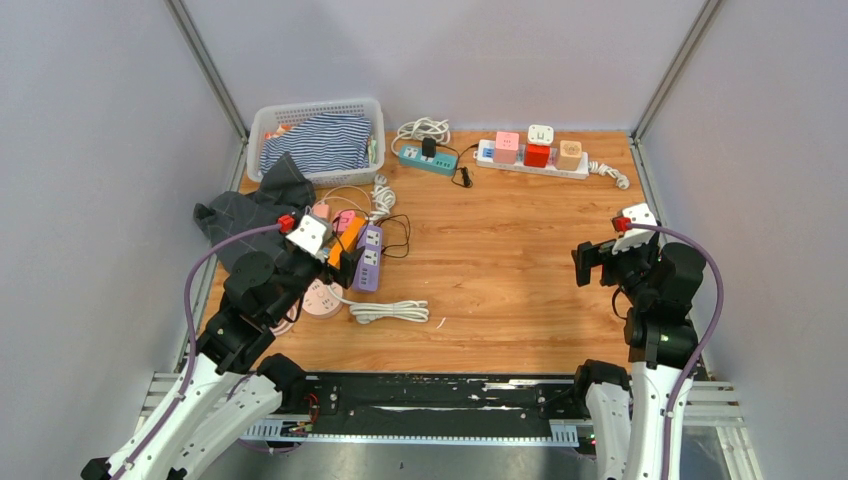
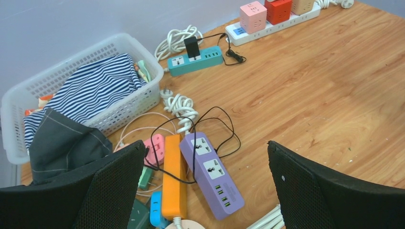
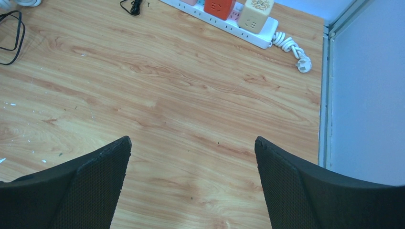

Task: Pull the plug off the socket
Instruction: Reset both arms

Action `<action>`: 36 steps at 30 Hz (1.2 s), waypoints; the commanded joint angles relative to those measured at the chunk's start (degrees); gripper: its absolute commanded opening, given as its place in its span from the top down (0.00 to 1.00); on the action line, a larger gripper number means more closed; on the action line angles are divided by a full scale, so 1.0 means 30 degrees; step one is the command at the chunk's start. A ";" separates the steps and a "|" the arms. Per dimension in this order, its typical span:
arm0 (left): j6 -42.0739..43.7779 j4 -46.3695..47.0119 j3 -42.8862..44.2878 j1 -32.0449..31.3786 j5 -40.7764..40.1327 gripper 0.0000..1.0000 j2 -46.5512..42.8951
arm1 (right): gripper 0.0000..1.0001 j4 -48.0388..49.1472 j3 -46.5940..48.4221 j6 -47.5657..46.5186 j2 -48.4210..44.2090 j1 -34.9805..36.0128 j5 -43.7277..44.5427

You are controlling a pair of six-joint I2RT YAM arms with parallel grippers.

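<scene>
A black plug stands in a teal socket strip at the back of the table, with its thin black cord trailing to the right. My left gripper hangs open and empty over a purple strip, well short of the plug. My right gripper is open over bare wood at the right side, holding nothing.
A white strip carries pink, red and tan cube adapters at the back right. An orange strip, small adapters and cables crowd the left. A white basket holds striped cloth, with grey cloth beside it. A coiled white cable lies near the front.
</scene>
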 commanded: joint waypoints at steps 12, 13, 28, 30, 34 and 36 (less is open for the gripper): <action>0.0346 0.0324 -0.0294 -0.0105 0.0035 0.00 0.0120 | 0.00 0.0637 -0.0492 0.0463 -0.0099 -0.0363 0.0515; 0.0367 0.0324 -0.0295 -0.0105 0.0035 0.00 0.0097 | 0.00 0.0634 -0.0527 0.0418 -0.0106 -0.0365 0.0512; 0.0412 0.0383 -0.0380 -0.0105 0.0152 0.00 0.0213 | 0.00 0.0638 -0.0616 0.0428 -0.0092 -0.0362 0.0248; 0.0408 0.0383 -0.0382 -0.0103 0.0196 0.00 0.0208 | 0.00 0.0638 -0.0615 0.0456 -0.0102 -0.0361 0.0248; 0.0426 0.0379 -0.0382 -0.0104 0.0236 0.00 0.0210 | 0.00 0.0638 -0.0620 0.0529 -0.0132 -0.0361 0.0193; 0.0405 0.0383 -0.0382 -0.0105 0.0240 0.00 0.0215 | 0.00 0.0639 -0.0624 0.0567 -0.0129 -0.0361 0.0189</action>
